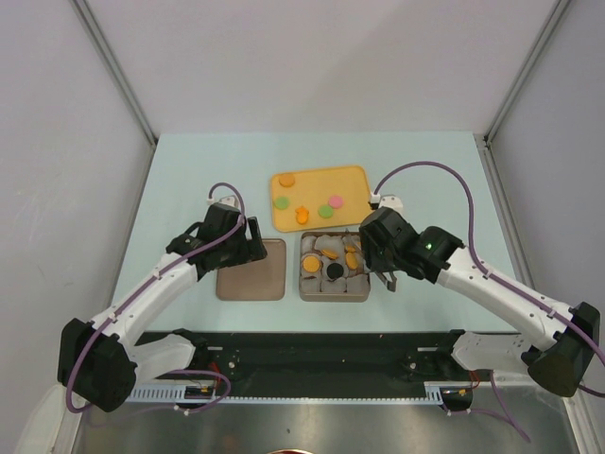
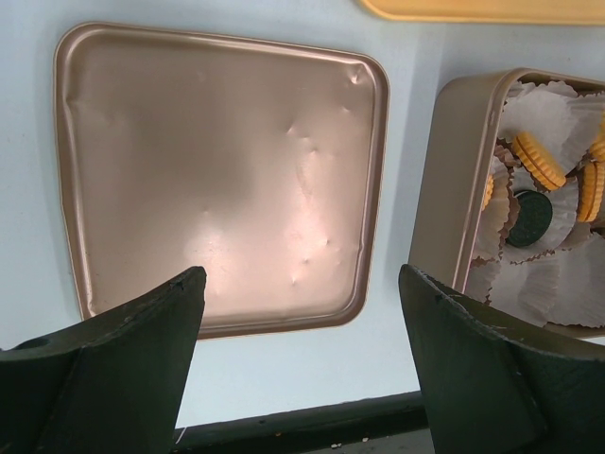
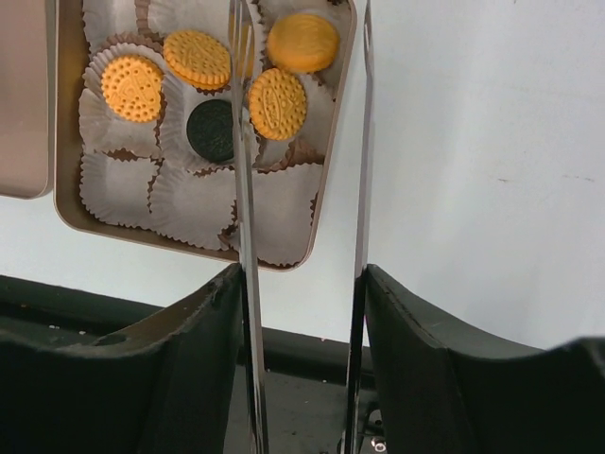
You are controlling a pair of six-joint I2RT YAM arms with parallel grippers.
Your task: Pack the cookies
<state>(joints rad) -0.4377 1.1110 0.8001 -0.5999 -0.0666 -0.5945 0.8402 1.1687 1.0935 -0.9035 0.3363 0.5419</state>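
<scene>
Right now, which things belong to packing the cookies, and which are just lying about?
Job: loose cookies on the yellow tray; packed cookies in the tin; paper cups; tongs in the right gripper; lid near the open left gripper.
Lying about: only the arms' purple cables.

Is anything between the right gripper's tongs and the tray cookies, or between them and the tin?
Nothing visible. The cookies lie uncovered on the yellow tray; the tin next to it is open, its lid set aside to the left, below the left gripper. The right gripper holds the tongs over the tin.
</scene>
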